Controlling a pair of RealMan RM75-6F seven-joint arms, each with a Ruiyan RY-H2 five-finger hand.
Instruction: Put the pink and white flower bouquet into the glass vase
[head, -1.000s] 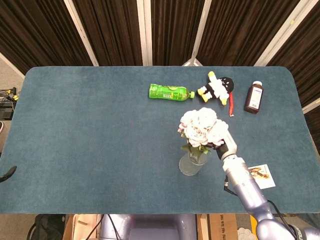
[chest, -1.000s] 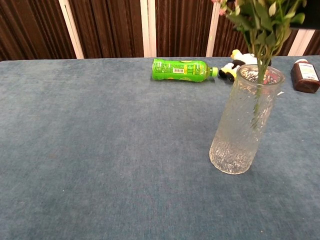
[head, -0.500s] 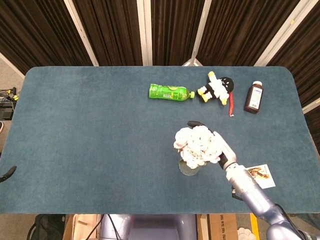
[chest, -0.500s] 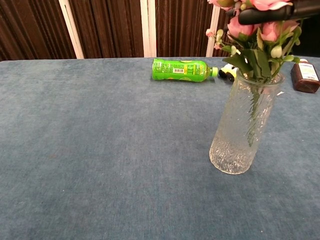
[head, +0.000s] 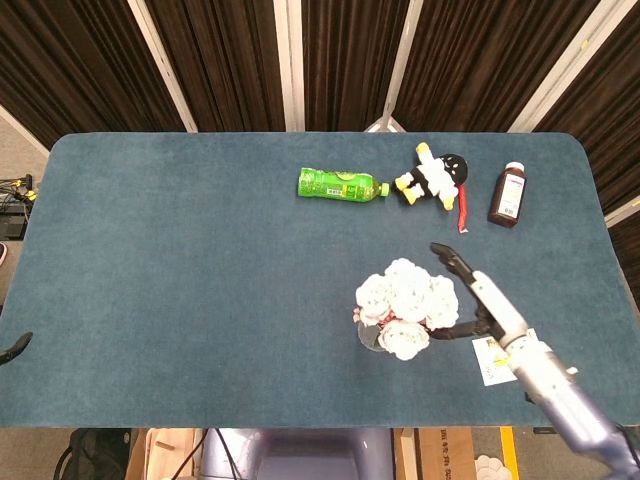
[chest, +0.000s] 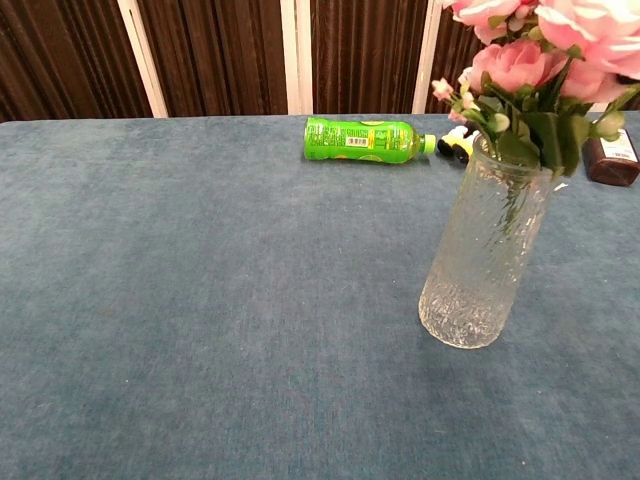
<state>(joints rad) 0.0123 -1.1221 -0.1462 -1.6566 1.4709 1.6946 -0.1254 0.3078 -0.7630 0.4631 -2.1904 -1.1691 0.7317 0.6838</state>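
The pink and white bouquet (head: 405, 305) stands in the glass vase (chest: 485, 260), its stems down inside the glass and its blooms (chest: 560, 45) spreading over the rim. In the head view only a sliver of the vase (head: 368, 338) shows beneath the flowers. My right hand (head: 478, 298) is just to the right of the blooms, fingers stretched out and apart, holding nothing; its thumb reaches toward the flowers. The chest view does not show this hand. Of my left hand only a fingertip shows, at the left edge of the head view.
A green bottle (head: 340, 185) lies on its side at the back, beside a black and white plush toy (head: 435, 178) and a brown bottle (head: 508, 195) lying down. A small printed card (head: 493, 358) lies under my right wrist. Blue table cloth (head: 180, 270) stretches to the left.
The bouquet sank deeper into the vase, and my right hand let it go. The hand then drew back to the right with its fingers spread.
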